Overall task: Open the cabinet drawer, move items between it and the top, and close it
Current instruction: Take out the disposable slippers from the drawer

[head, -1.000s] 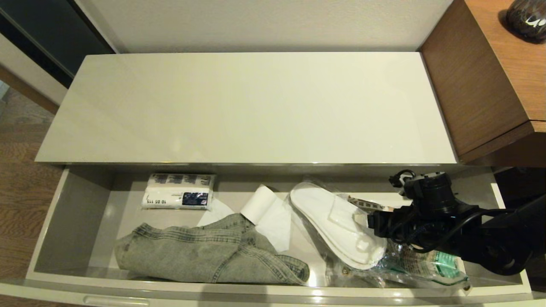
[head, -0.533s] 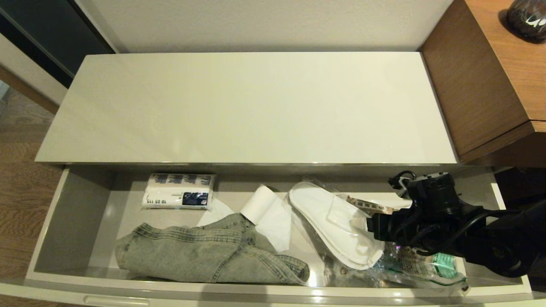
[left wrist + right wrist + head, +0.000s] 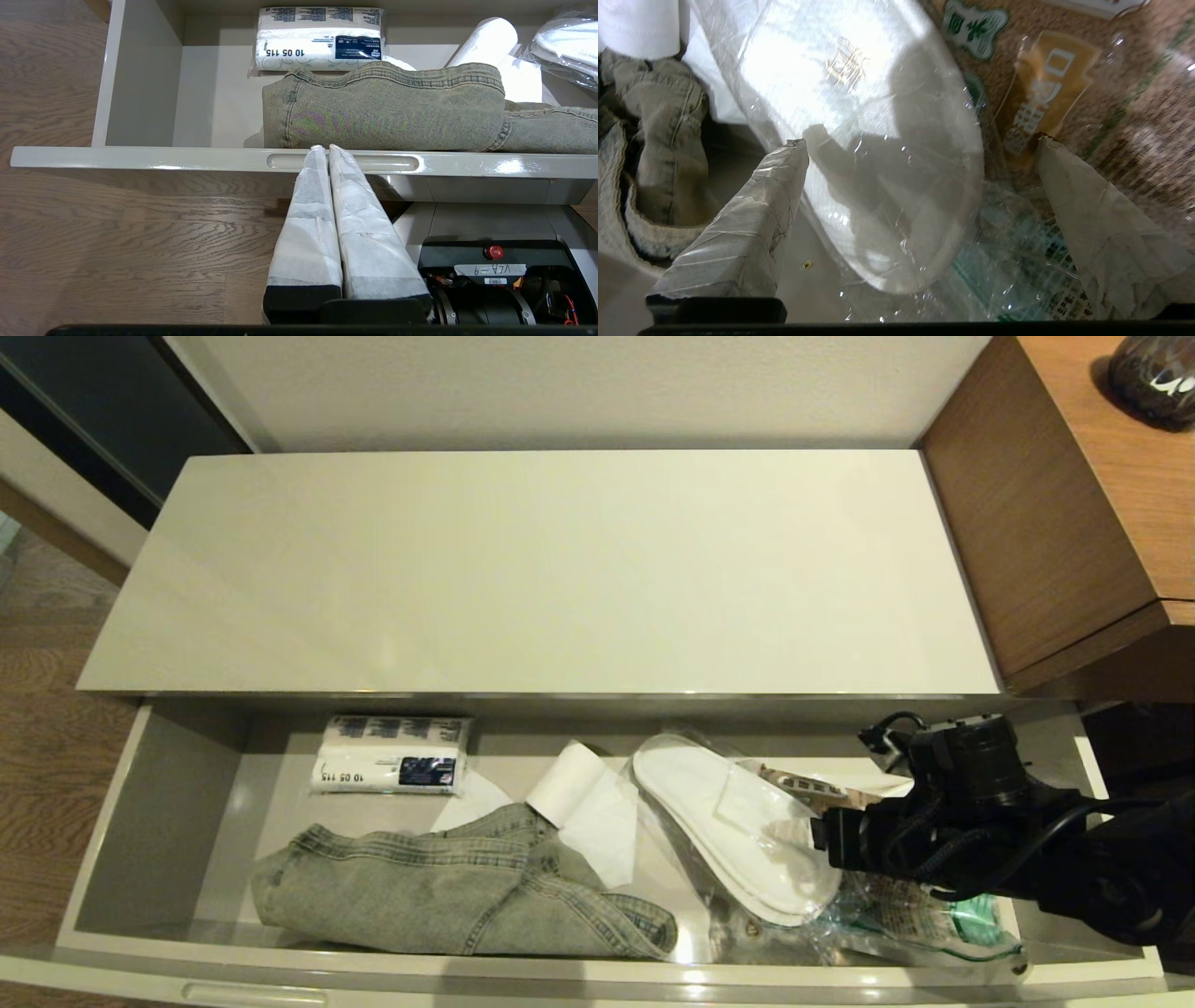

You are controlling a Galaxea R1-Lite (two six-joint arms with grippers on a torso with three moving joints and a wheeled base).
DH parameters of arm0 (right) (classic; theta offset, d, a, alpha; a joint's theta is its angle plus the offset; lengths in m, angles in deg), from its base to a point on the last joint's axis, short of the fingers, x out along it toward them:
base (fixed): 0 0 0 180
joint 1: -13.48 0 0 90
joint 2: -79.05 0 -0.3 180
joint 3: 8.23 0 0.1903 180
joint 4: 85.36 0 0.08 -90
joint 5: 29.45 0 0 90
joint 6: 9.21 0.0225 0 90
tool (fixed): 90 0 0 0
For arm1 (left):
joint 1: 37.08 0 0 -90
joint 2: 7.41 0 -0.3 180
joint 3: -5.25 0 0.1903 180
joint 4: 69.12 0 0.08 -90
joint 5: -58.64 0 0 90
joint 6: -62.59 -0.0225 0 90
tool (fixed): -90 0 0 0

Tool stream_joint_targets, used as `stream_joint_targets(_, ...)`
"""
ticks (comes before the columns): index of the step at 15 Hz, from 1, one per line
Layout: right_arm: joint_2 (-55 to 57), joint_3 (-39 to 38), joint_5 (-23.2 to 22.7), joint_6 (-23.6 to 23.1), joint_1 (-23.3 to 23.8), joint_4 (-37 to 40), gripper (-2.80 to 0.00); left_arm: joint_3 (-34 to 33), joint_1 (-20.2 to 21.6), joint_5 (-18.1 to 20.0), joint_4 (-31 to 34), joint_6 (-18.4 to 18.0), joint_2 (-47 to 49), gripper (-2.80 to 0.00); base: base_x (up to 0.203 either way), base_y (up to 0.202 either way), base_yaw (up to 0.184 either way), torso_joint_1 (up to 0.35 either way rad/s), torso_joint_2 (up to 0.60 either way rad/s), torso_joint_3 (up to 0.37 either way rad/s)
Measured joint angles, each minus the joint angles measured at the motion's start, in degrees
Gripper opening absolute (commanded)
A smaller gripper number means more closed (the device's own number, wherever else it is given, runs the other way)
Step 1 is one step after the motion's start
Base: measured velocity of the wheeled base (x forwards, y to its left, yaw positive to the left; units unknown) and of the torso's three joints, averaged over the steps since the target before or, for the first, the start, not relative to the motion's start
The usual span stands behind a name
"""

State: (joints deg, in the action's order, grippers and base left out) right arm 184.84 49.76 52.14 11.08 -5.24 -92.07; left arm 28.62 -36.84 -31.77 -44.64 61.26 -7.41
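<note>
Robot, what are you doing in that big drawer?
The cabinet drawer is pulled open, and nothing lies on the top. The right tool hangs open over the wrapped slippers, one finger on each side, not gripping yet. The jeans lie in the drawer too. The left tool is shut and waits outside, by the drawer front.

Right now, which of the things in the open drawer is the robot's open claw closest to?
The plastic-wrapped white slippers: the right gripper hangs open with its fingers astride their rounded end. The jeans, paper roll and tissue pack lie farther along the drawer.
</note>
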Motion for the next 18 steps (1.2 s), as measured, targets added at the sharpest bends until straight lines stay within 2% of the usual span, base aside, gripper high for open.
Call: stream_joint_targets(18,3.58,1.90,0.01,1.10,0.26,-0.74,0.00,0.05,0.00,0.00,0.09,-0.01,0.02,-2.80,0.000,0.000,0.000,0.000,0.00,0.000)
